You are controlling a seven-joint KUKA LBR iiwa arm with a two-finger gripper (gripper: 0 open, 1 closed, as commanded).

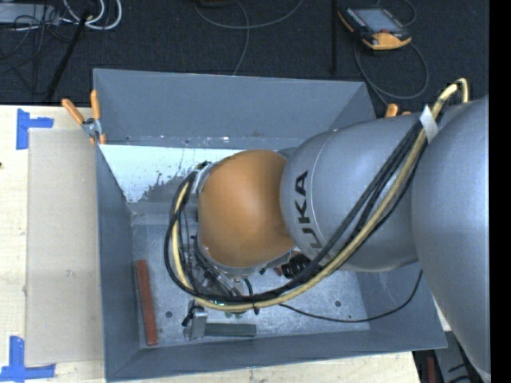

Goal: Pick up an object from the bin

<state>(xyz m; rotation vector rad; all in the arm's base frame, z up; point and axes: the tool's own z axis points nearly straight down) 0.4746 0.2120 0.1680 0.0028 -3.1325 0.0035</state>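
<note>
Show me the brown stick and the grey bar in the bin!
brown stick (pixel 145 303), camera view, the middle of its length.
grey bar (pixel 229 330), camera view, the middle of its top face.

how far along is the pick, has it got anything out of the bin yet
Nothing looks out yet: the reddish-brown stick lies on the bin floor by the left wall, the grey flat bar by the front wall. In hand: the arm is low, its pincer just above that bar. Left: grip and lift; whether it grips already is hidden under the wrist.
</note>
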